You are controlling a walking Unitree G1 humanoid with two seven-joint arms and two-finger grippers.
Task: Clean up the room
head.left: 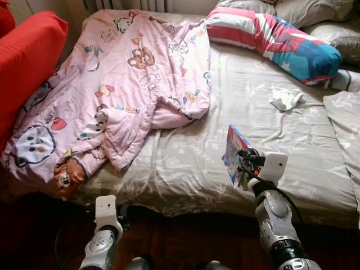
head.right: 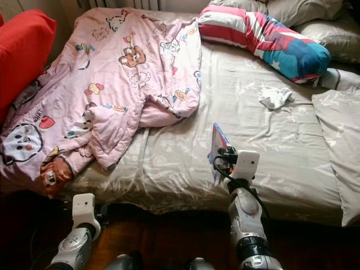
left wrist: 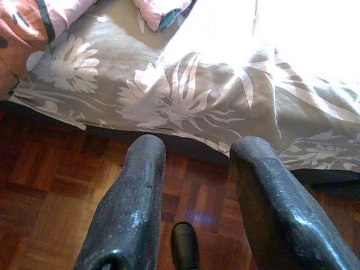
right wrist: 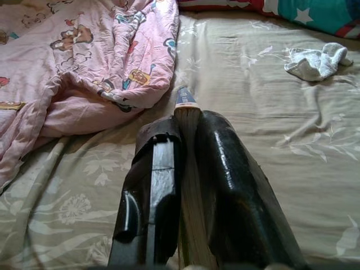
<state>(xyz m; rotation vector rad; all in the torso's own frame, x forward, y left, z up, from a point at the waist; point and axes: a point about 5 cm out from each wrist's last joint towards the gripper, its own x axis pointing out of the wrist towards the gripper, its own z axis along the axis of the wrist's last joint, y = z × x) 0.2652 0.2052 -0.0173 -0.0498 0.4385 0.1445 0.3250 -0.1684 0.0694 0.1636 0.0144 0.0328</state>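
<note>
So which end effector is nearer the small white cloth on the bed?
Right. The right end effector is over the bed, shut on a book, with the white cloth beyond it. The left end effector hangs open off the bed's edge, above the floor.

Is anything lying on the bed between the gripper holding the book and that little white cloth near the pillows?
Nothing visible: bare grey floral bedsheet lies between the right gripper, shut on the thin colourful book, and the crumpled white cloth.
</note>
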